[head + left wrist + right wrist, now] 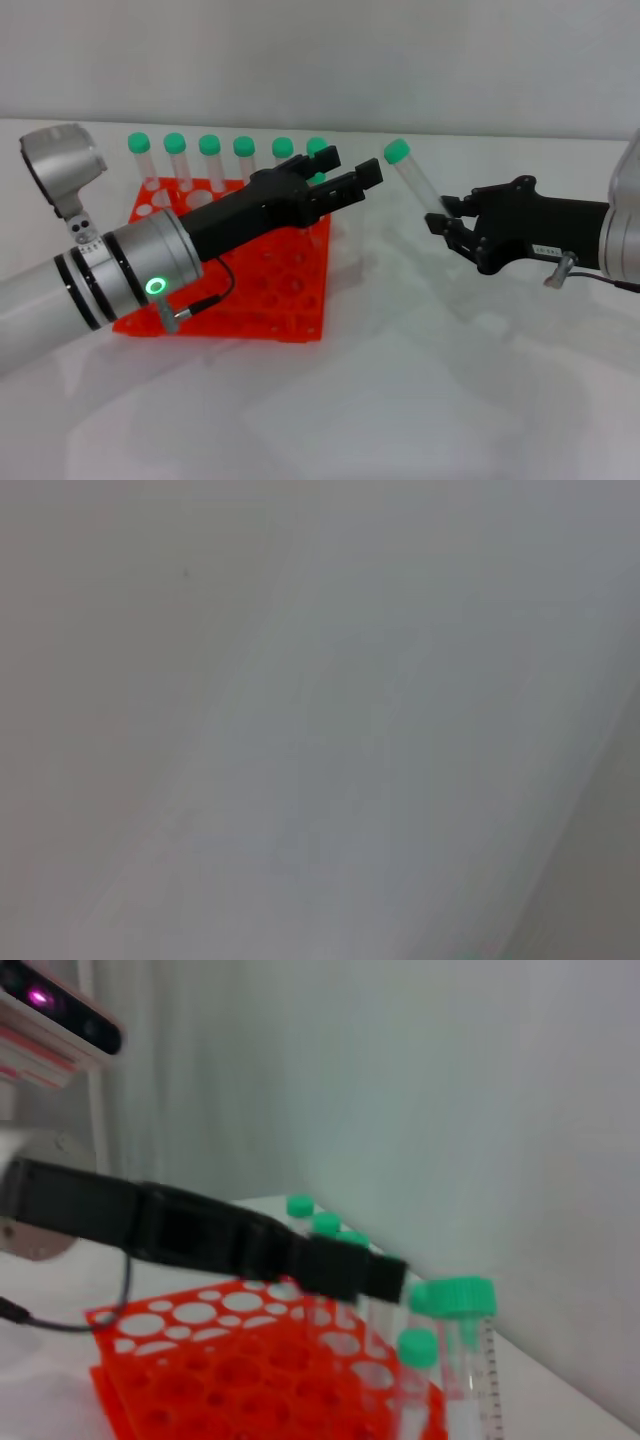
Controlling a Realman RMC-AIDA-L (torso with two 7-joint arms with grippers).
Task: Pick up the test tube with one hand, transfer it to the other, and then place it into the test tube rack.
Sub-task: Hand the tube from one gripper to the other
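- The right hand [447, 215], at 3 o'clock, grips the test tube [414, 180] near its lower end, cap tilted toward 11.
- The left hand [345, 178], fingers parted, hovers over the test tube rack [255, 300], just short of the tube.

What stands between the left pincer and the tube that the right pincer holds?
Nothing visible. The left pincer is open above the rack, aimed at the tube, which the right pincer grips by its lower end, tilted. Only open air separates them.
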